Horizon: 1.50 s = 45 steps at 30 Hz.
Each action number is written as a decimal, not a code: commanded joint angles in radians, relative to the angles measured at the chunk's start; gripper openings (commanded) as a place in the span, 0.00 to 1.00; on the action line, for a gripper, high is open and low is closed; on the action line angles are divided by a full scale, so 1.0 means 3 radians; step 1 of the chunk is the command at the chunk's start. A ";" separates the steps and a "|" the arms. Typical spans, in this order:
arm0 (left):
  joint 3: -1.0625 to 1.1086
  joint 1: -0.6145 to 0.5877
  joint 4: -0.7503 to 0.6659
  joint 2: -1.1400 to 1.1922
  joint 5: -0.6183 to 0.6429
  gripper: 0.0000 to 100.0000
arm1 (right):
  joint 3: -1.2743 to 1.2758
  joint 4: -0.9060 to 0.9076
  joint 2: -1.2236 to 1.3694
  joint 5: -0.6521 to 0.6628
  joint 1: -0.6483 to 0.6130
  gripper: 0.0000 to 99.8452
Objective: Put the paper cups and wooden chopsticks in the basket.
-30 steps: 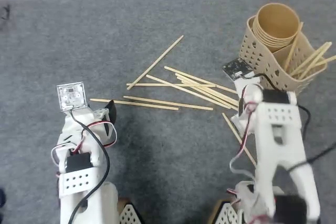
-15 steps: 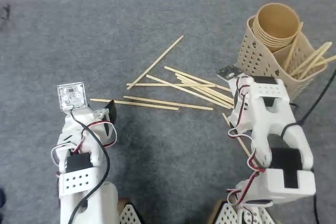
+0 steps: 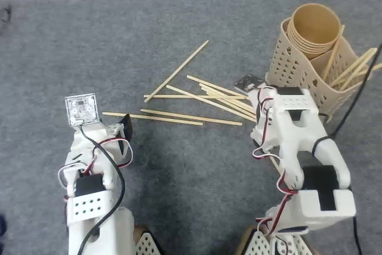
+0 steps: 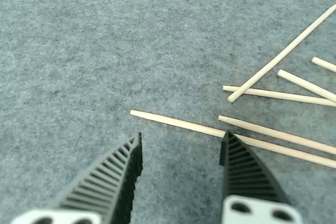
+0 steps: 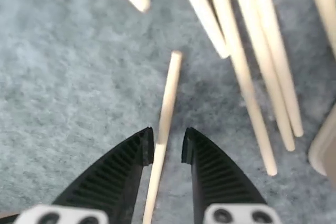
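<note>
A beige basket [image 3: 282, 59] stands at the far right and holds stacked paper cups [image 3: 313, 25] and several wooden chopsticks [image 3: 352, 67]. More chopsticks [image 3: 209, 101] lie loose on the grey mat in the middle. My right arm [image 3: 292, 125] hangs over the mat just in front of the basket. Its gripper [image 5: 166, 136] is narrowly open astride one loose chopstick [image 5: 170, 87], which runs back between the jaws. My left gripper [image 4: 182, 139] is open low over the mat. The end of another chopstick [image 4: 173, 122] lies just beyond its fingertips.
Grey mat spreads across the table, with bare room at the left and back left [image 3: 89, 46]. The basket's lower wall [image 5: 325, 153] is close beside the right gripper. A pale wall strip borders the mat's far edge.
My right arm has lowered just in front of the basket, and now sits over the chopstick near it. The left arm has not moved.
</note>
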 commanded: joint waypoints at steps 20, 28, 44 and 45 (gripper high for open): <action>-0.0069 0.0020 -0.0077 -0.0061 -0.0041 0.22 | -0.0179 0.0003 0.0171 0.0256 0.0018 0.01; -0.0069 0.0026 -0.0077 -0.0061 -0.0041 0.22 | -0.0675 0.0683 -0.1419 0.0230 0.0038 0.01; -0.0069 0.0020 -0.0077 -0.0061 -0.0041 0.22 | -0.1514 -0.0637 -0.3148 -0.0460 0.0079 0.01; -0.0069 0.0020 -0.0077 -0.0061 -0.0041 0.22 | -0.1473 -0.0770 -0.3138 -0.0542 0.0130 0.01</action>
